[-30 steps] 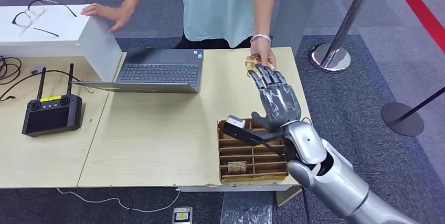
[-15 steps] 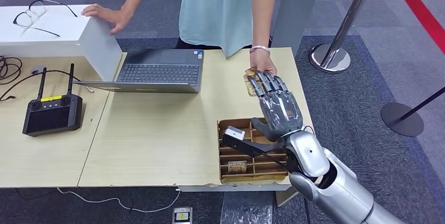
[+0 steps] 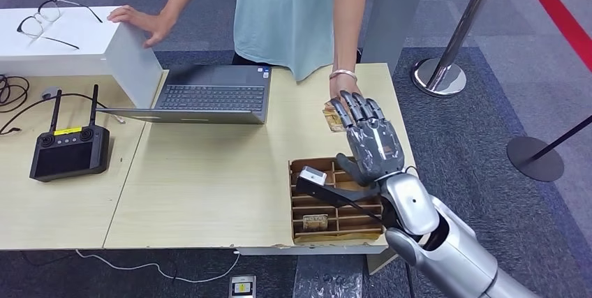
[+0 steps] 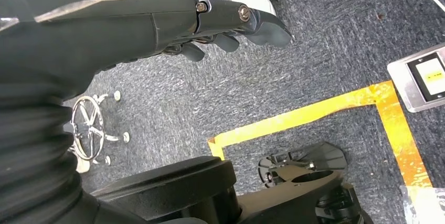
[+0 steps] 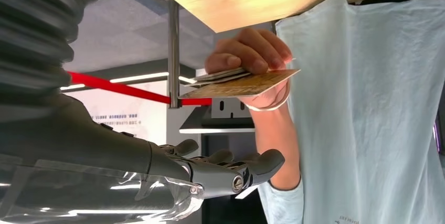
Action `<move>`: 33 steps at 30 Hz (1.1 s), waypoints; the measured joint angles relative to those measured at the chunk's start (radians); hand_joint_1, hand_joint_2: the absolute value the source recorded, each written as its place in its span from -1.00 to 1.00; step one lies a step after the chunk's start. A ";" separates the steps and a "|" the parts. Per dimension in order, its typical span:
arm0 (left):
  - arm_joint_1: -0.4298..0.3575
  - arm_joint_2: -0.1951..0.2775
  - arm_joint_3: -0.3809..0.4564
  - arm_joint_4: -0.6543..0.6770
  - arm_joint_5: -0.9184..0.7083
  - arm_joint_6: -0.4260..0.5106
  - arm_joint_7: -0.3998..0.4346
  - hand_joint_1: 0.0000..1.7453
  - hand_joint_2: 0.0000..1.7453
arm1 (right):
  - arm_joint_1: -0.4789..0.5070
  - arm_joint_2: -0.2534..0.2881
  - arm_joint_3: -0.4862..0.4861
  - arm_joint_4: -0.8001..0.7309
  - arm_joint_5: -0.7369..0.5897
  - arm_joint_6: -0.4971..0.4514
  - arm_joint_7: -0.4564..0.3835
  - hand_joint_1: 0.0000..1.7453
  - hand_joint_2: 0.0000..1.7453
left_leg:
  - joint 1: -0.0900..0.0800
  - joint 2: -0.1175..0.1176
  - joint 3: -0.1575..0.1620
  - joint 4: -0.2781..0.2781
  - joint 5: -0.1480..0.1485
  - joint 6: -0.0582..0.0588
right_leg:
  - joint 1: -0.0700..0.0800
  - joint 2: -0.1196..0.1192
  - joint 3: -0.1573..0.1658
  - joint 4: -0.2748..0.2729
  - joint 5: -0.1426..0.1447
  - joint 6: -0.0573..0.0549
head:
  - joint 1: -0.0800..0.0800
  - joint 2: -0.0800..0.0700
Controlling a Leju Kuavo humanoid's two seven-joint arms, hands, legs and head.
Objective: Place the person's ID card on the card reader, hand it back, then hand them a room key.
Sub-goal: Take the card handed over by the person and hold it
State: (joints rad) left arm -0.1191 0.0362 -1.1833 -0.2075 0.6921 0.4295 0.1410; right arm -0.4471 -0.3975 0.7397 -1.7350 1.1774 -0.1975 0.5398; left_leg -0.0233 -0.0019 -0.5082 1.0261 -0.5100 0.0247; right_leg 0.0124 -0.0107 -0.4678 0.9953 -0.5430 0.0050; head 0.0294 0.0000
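Card: a tan patterned card (image 5: 246, 83) is pinched in the person's hand (image 5: 251, 56) above the far right part of the table (image 3: 209, 172); in the right wrist view a second, paler card lies against it, and which one is the ID card cannot be told.
Right hand: the right hand (image 3: 368, 137) is raised over the table with fingers extended and apart, grasping nothing; its fingertips (image 3: 342, 106) are just beside the card, and contact cannot be told.
Left hand: the left hand (image 4: 231, 22) hangs over grey carpet, fingers open and extended, nothing in them.
Tray: a brown compartmented tray (image 3: 335, 204) sits at the table's near right corner, below the right hand, with a small card (image 3: 315, 220) in one near slot.
Person: in a pale teal shirt (image 3: 286, 12), standing behind the table, other hand on a white box (image 3: 77, 40).
Table items: an open laptop (image 3: 209, 95), a black handheld controller (image 3: 68, 150), and glasses (image 3: 45, 19) on the white box.
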 joint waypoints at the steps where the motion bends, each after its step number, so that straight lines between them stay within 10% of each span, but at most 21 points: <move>1: 0.000 0.000 0.000 0.000 -0.001 0.000 -0.001 -1.00 1.00 | -0.001 0.000 -0.001 0.000 0.002 0.000 0.000 -0.62 1.00 | 0.000 0.000 0.000 0.000 0.000 0.000 | 0.000 0.000 0.000 0.000 0.000 0.000 | 0.000 0.000; 7: 0.000 0.001 0.000 0.000 -0.002 0.001 -0.005 -1.00 1.00 | -0.003 0.000 -0.005 0.000 0.016 -0.006 0.002 0.59 1.00 | 0.000 0.000 0.000 0.000 0.000 0.000 | 0.000 0.000 0.000 0.000 0.000 0.000 | 0.000 0.000; 11: 0.000 0.001 0.000 0.000 -0.004 0.001 -0.005 -1.00 1.00 | -0.005 0.000 -0.009 0.003 0.022 -0.015 0.005 0.98 1.00 | 0.000 0.000 0.000 0.000 0.000 0.000 | 0.000 0.000 0.000 0.000 0.000 0.000 | 0.000 0.000; 33: 0.000 0.001 0.000 0.000 0.000 0.002 -0.005 -1.00 1.00 | -0.004 0.000 -0.031 0.019 0.015 -0.065 0.002 1.00 1.00 | 0.000 0.000 0.000 0.000 0.000 0.000 | 0.000 0.000 0.000 0.000 0.000 0.000 | 0.000 0.000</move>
State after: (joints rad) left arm -0.1192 0.0374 -1.1833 -0.2075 0.6924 0.4318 0.1358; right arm -0.4512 -0.3979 0.7083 -1.7163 1.1925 -0.2629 0.5414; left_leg -0.0233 -0.0019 -0.5077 1.0261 -0.5101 0.0247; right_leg 0.0124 -0.0107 -0.4675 0.9953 -0.5430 0.0050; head 0.0294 0.0000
